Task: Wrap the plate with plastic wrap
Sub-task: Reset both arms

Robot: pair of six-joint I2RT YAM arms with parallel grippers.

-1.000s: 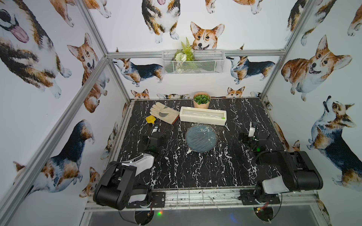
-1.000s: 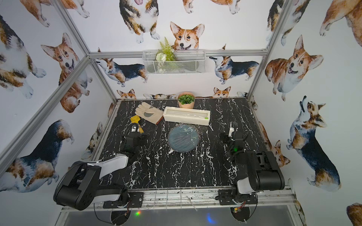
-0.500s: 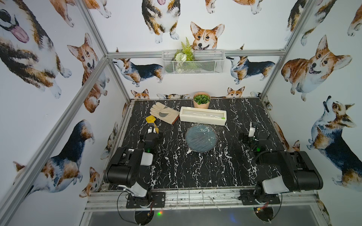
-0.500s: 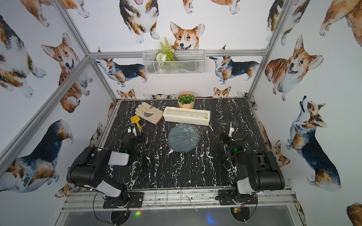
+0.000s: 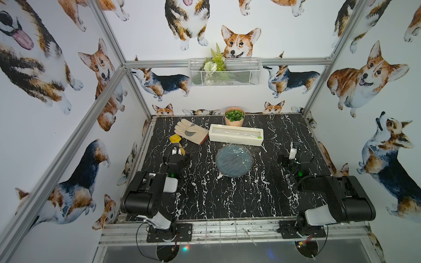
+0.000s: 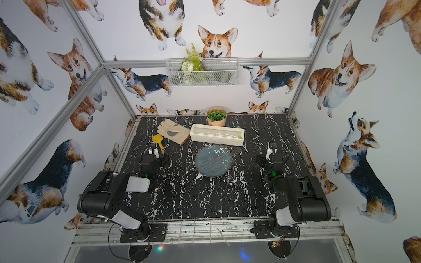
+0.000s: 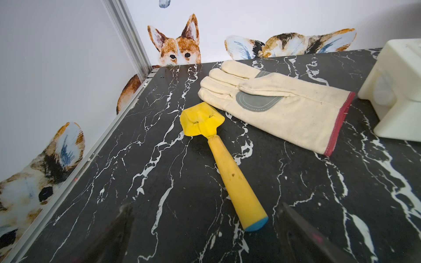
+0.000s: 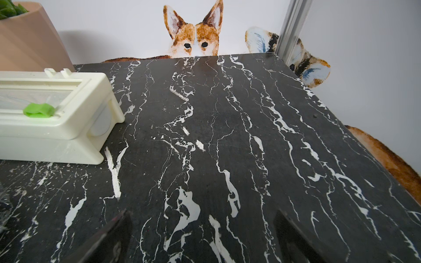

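While the left gripper (image 7: 204,206) and right gripper (image 8: 202,211) are hanging spread wide and empty, the plate (image 5: 233,162) is lying between them, just before the dispenser box (image 5: 235,134). Crinkled plastic wrap (image 5: 239,153) is covering its face; the task is looking essentially done, underside tuck unverifiable.

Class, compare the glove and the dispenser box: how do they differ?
The glove is soft flat cloth, grey-patched, red-cuffed; the dispenser box is rigid, with a green slider. The glove lies slantwise; the box nearly parallels the back wall. Both are cream, on the table.
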